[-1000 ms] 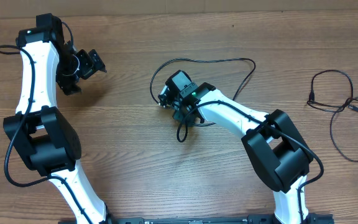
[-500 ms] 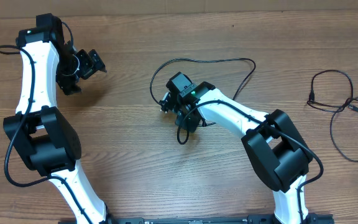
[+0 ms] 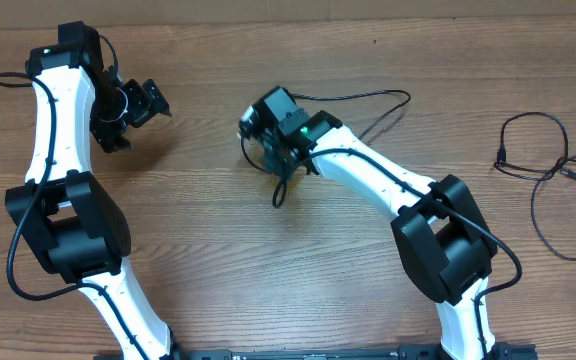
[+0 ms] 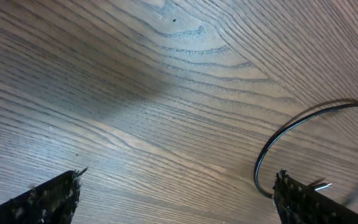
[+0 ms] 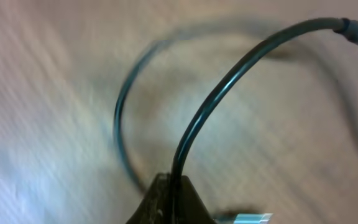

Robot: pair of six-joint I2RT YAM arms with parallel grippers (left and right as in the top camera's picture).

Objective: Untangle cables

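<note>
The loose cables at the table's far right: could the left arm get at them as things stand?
Probably not. The loose cables lie at the far right edge, while the left gripper sits far left, and the right arm stretches across between them.

Overhead:
- loose cables (image 3: 551, 172), strands cut off by the right edge, plug ends too small to tell
- right gripper (image 3: 251, 124), fingers hidden under its wrist housing

Right wrist:
- held cable (image 5: 210, 106), far loop blurred
- table (image 5: 42, 93), blurred
- fingertips (image 5: 165, 200) cropped at the bottom edge

Left wrist:
- left gripper (image 4: 176, 199), fingers (image 4: 48, 199) cropped at the bottom edge
</note>
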